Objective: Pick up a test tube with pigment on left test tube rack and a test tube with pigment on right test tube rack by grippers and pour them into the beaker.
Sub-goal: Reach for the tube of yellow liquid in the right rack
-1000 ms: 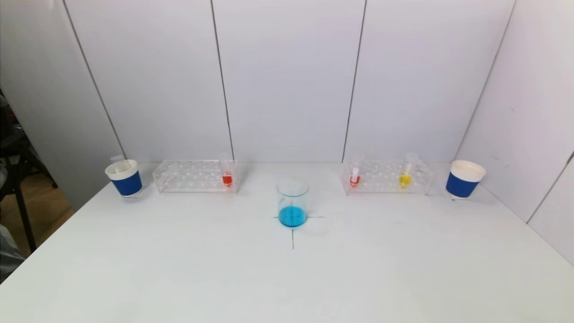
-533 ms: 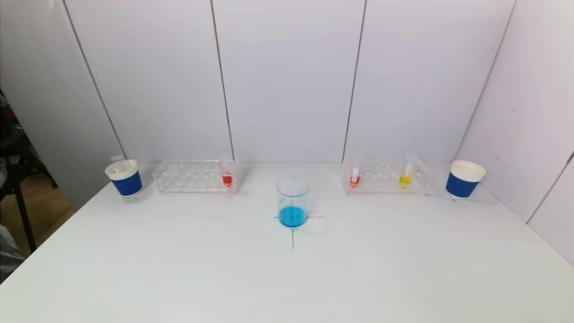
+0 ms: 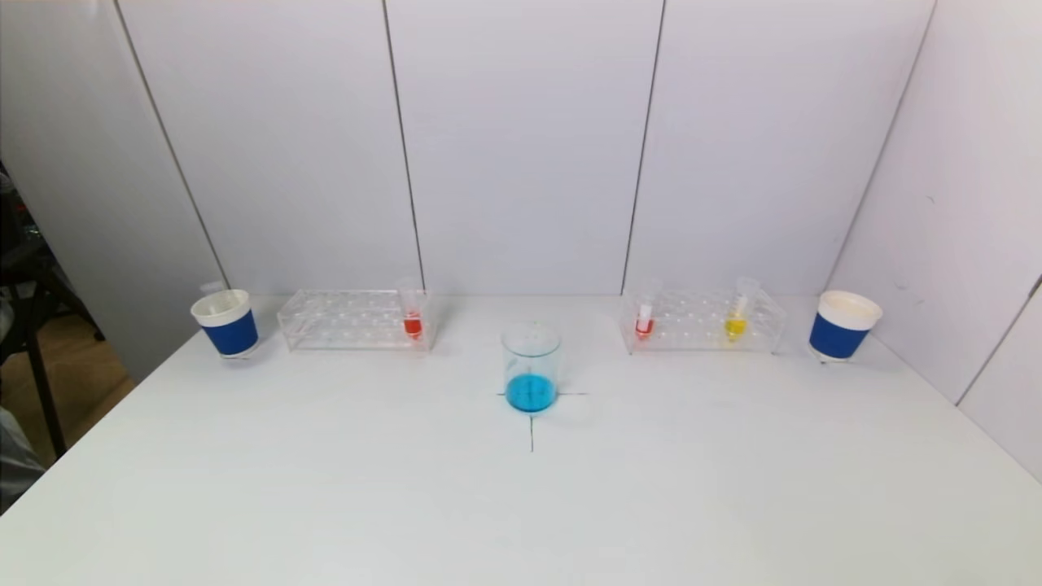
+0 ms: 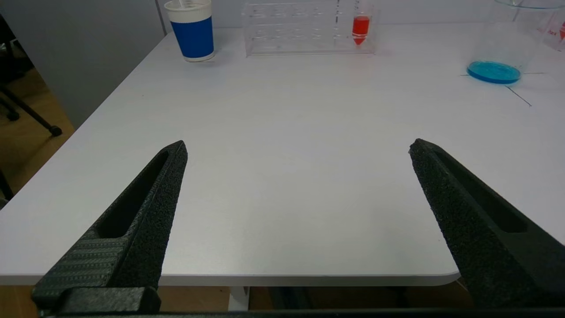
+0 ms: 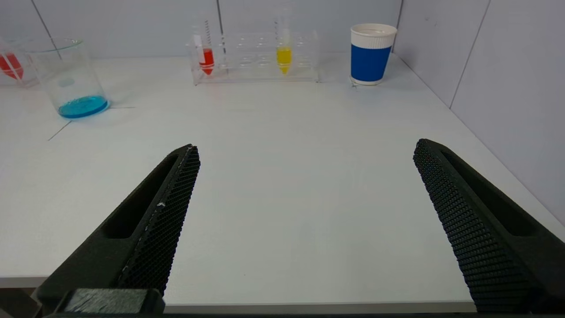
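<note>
Beaker [image 3: 531, 366]: we see blue liquid
Left rack [image 3: 350, 319]: one red tube [image 3: 413, 313]
Right rack [image 3: 704, 321]: red tube [image 3: 645, 317], yellow tube [image 3: 737, 313]
Left gripper [image 4: 298, 150], right gripper [image 5: 304, 152]: both spread wide, empty

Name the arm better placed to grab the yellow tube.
Right. The clear tube of yellow pigment stands in the clear plastic rack on the robot's right, ahead of the open right gripper. The open left gripper faces the left side.
</note>
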Controlling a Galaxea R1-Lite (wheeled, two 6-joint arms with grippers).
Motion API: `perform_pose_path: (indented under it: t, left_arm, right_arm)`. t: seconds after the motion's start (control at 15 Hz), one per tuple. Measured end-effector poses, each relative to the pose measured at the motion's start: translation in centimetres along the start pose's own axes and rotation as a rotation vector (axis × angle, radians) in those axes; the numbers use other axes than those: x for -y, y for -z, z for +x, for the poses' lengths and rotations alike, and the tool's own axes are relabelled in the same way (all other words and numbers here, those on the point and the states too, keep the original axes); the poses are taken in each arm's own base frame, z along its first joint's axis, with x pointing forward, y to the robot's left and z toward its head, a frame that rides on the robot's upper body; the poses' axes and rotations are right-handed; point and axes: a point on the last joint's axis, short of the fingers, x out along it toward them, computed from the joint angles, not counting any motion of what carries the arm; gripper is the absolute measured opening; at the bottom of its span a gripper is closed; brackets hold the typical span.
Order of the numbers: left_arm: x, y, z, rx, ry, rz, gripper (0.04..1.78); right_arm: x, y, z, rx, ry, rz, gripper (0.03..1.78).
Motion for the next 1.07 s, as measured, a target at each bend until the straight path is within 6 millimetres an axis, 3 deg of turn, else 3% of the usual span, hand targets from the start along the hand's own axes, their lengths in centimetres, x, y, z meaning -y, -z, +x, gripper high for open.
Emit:
perform_pose_path:
  t: [1.07]
  left_arm:
    - [0.01,-0.05,0.0,0.006,0.004,0.004,1.76]
  right_arm:
    - [-0.06,-0.53,-0.17,0.012,-0.019,-0.062,1.76]
